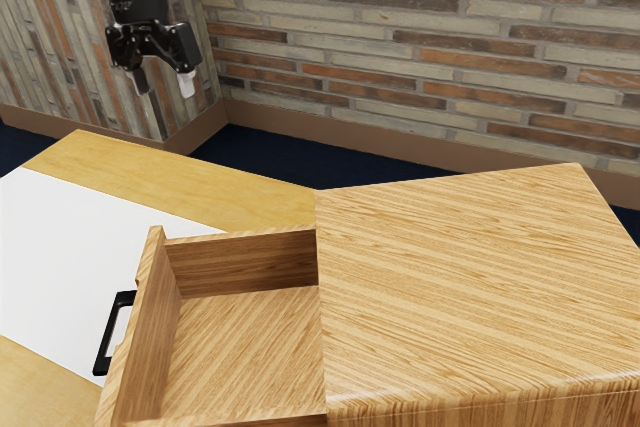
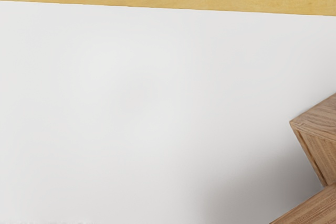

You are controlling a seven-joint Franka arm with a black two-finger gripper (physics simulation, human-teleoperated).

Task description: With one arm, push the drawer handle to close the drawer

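Gripper (image 1: pixel 163 83) upper left of exterior view, fingers parted, empty; probably held high for clearance. Drawer (image 1: pixel 245 347) open, lower centre. Handle (image 1: pixel 106 335) lower left, facing away from cabinet (image 1: pixel 470 277), so pushing cabinetward should close it.

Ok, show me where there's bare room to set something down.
The cabinet top, beside the open drawer; the drawer's floor, within its walls; the white sheet, between the yellow wood strip and the drawer front. It's tightest around the handle.
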